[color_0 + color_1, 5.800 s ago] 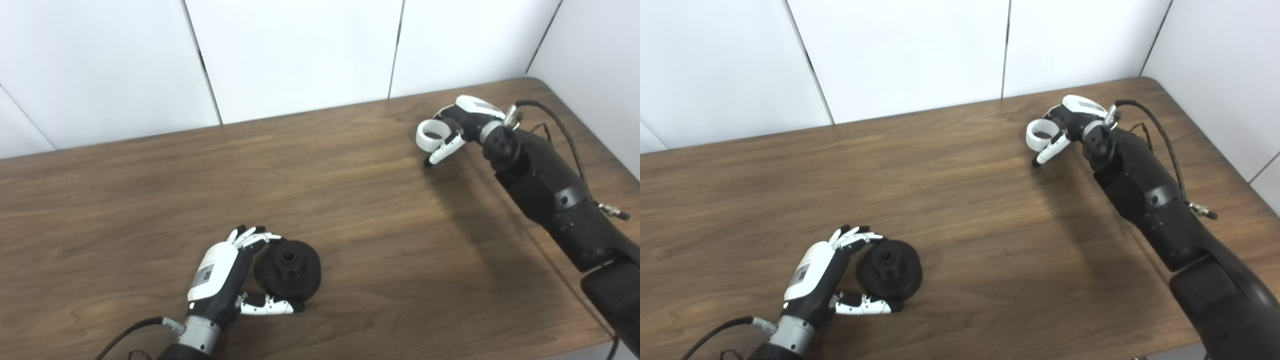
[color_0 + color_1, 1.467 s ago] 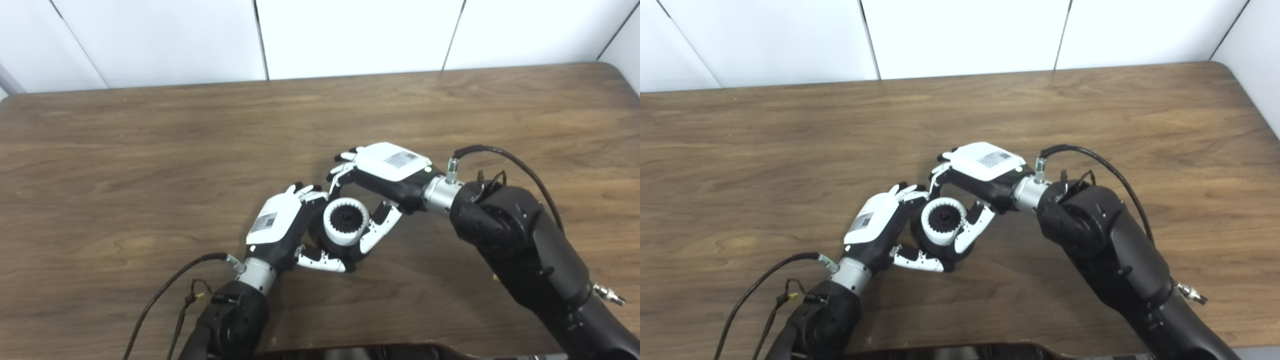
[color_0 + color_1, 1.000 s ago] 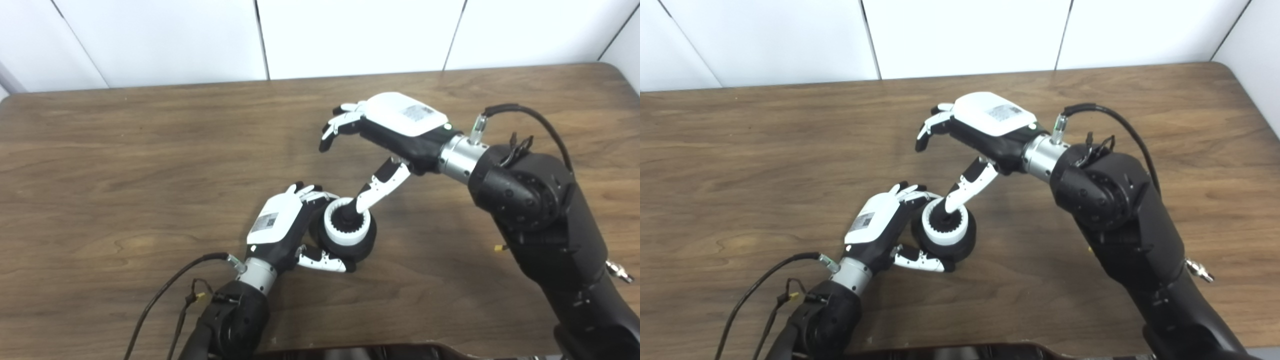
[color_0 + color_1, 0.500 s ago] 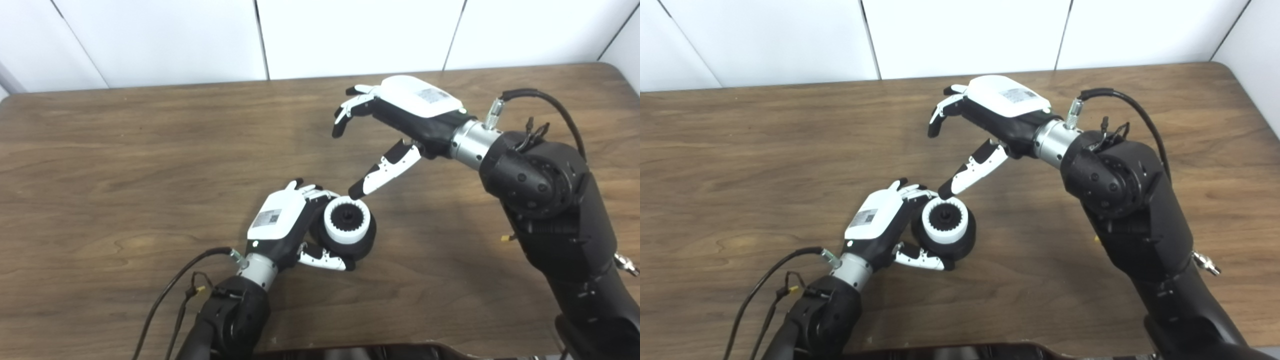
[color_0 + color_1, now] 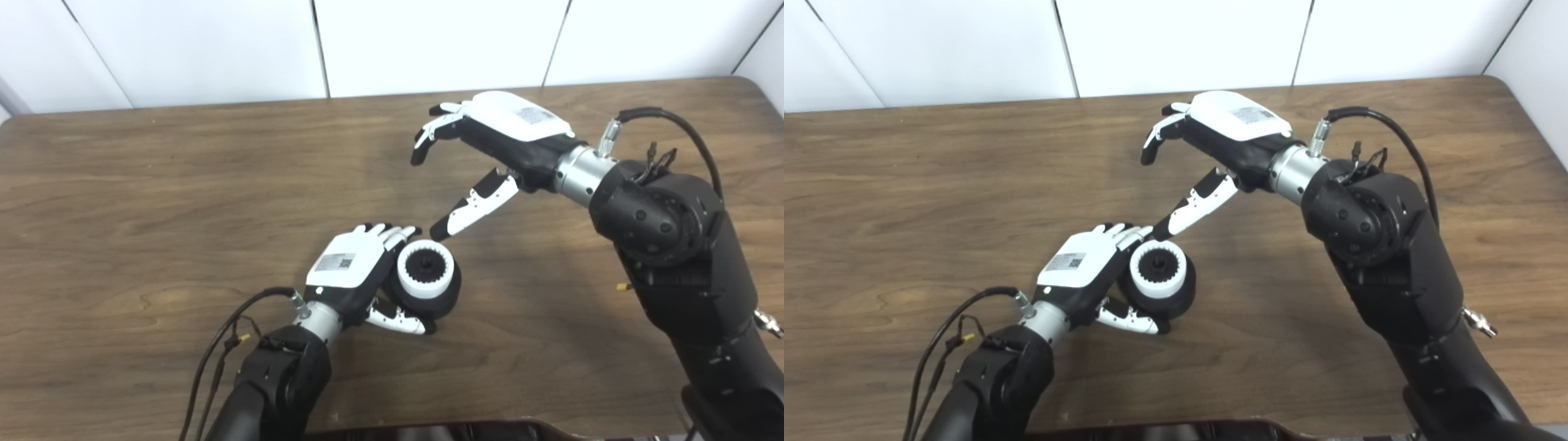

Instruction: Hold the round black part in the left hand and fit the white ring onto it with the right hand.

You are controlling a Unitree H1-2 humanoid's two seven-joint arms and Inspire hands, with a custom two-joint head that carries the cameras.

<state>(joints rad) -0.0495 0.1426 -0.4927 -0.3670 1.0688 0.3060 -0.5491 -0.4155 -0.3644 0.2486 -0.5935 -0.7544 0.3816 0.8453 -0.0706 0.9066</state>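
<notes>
Now the left hand [image 5: 349,269] has rolled flatter and its fingers spread, looser than half a second ago, though the thumb is still under the round black part [image 5: 446,298] on the table [image 5: 122,202]. White ring [image 5: 425,268] stays seated on it. Right hand [image 5: 502,138] is empty and splayed, hovering clear, barely moved.

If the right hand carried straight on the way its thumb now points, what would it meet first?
Probably the white ring seated on the round black part, or the left hand's fingertips beside it. The right hand is open above them; depth is unclear.
</notes>
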